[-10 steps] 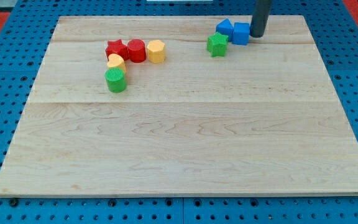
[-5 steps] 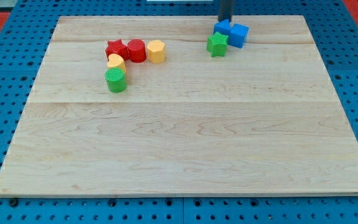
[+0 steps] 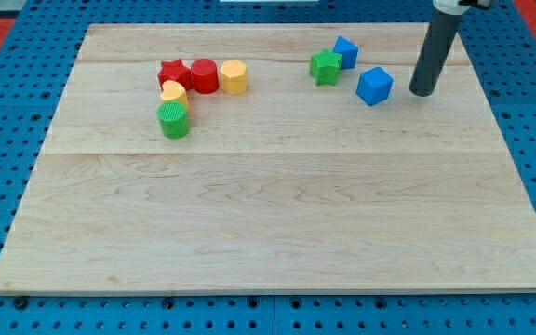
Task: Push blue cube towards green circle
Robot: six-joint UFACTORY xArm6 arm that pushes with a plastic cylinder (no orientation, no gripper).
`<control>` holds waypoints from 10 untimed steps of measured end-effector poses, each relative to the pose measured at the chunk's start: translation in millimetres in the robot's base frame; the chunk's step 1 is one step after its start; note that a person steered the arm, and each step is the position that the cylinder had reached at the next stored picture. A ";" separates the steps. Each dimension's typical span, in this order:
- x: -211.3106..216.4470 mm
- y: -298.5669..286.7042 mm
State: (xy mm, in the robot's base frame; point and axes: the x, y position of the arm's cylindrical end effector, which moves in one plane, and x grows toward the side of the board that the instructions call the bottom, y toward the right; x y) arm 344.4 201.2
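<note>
The blue cube lies on the wooden board near the view's top right, apart from the other blocks. The green circle, a ribbed cylinder, stands far to the view's left. My tip rests on the board just right of the blue cube, with a small gap between them. The dark rod rises from it to the view's top edge.
A green star and a second blue block touch each other up-left of the cube. A red star, red cylinder, yellow hexagon and small yellow block cluster above the green circle.
The blue cube has moved down and right, away from the green star and the other blue block. My tip has gone from the view's top, by those blocks, to the cube's right.
</note>
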 end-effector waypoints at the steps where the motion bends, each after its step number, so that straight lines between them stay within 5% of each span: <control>1: 4.6 -49.0; 2: -24.7 -23.8; 3: -27.7 -73.1; 5: 33.5 -184.3; 10: 40.1 -227.8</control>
